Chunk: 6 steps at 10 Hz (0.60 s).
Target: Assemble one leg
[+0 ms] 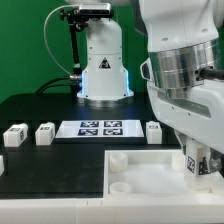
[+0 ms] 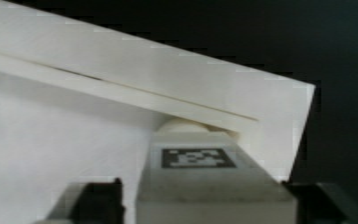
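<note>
My gripper (image 1: 203, 170) is shut on one white leg (image 1: 193, 163), low at the exterior view's right. It holds the leg over the right corner of the large flat white panel (image 1: 140, 175). In the wrist view the leg (image 2: 197, 160) shows its black-and-white marker between the two dark fingers (image 2: 98, 200). The gripper (image 2: 202, 208) grips it from both sides. A raised corner socket (image 2: 194, 126) of the panel (image 2: 69, 130) lies just beyond the leg's end. Whether leg and socket touch cannot be told. Three more legs (image 1: 15, 135), (image 1: 45, 132), (image 1: 154, 131) lie on the black table behind the panel.
The marker board (image 1: 100, 127) lies flat between the loose legs. The robot's white base (image 1: 103, 65) stands at the back middle. Another raised socket (image 1: 117, 157) sits at the panel's near-left corner. The arm's bulk fills the exterior view's upper right.
</note>
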{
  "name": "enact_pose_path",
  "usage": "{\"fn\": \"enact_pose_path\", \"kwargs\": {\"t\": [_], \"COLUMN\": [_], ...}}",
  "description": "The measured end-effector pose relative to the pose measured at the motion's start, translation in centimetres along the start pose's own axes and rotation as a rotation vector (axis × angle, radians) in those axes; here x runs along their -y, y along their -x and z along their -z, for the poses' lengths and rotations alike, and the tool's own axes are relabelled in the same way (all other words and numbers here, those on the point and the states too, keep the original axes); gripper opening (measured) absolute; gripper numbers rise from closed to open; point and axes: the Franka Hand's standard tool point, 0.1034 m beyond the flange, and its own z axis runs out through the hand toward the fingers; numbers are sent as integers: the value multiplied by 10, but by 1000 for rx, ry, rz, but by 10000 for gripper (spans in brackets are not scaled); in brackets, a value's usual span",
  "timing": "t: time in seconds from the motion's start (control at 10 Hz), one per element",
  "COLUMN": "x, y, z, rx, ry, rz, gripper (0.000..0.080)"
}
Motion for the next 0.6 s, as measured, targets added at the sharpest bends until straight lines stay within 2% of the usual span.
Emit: {"fn": "enact_pose_path", "kwargs": {"t": [0.1,0.2,0.3,0.6], "x": [-1,-6,-2,0], "y": [3,8,14,10], "z": [-1,0,4,4], "rx": [4,18,5,0], "ry": [10,78,92,96], "rz": [140,383,492,899], "gripper": [591,591,639,648]}}
